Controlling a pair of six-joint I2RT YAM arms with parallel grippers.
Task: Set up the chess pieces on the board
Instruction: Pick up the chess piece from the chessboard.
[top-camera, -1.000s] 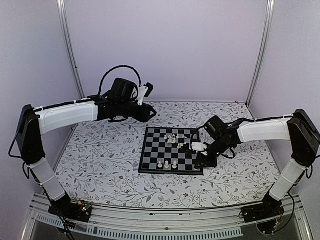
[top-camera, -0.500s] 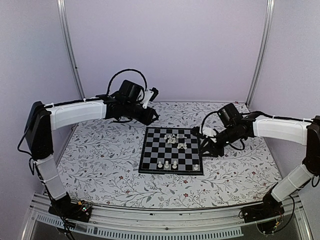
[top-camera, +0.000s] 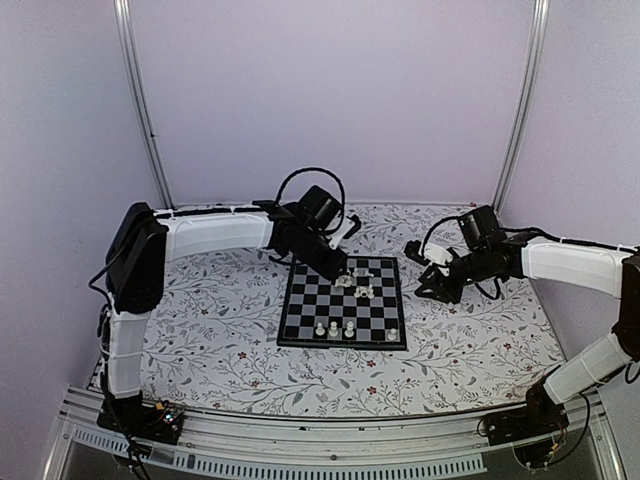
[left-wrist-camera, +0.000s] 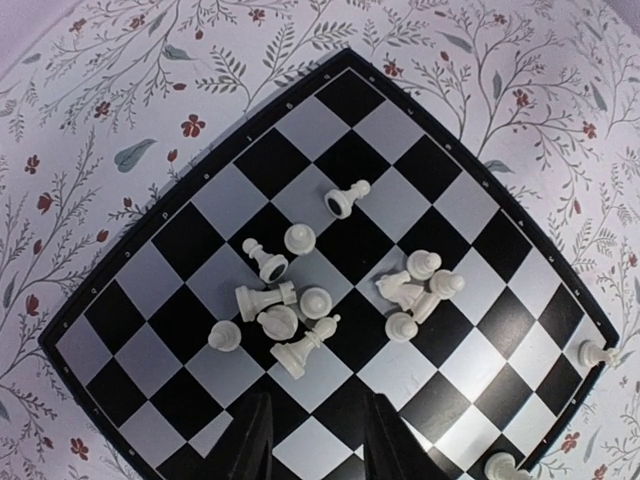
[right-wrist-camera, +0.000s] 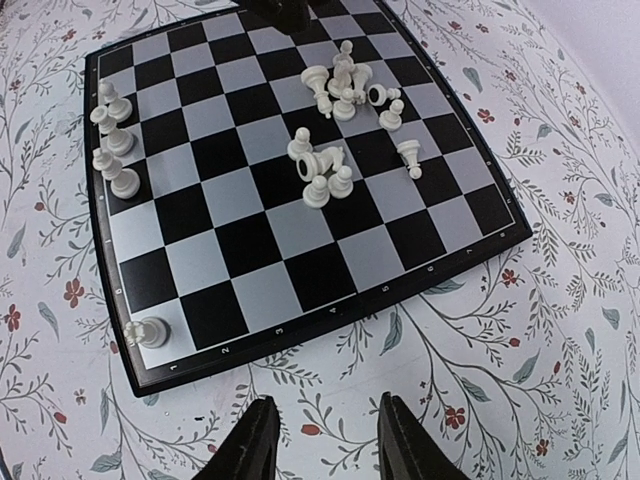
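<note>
Checked board (top-camera: 300, 300) lies flat on the floral table (top-camera: 200, 330), between the two arms. Most chess pieces (left-wrist-camera: 280, 322) sit in a loose heap on the far-middle squares, several tipped on their sides, a few upright. Three pawns (top-camera: 334, 328) stand in a row close to the board's near edge; one lone pawn (top-camera: 393, 335) is on the near right corner square. The left gripper (left-wrist-camera: 318, 445) hangs over the board just beside the heap, fingers spread, nothing between them. The right gripper (right-wrist-camera: 325, 445) is above the table, off the board's right edge, fingers likewise apart and empty.
</note>
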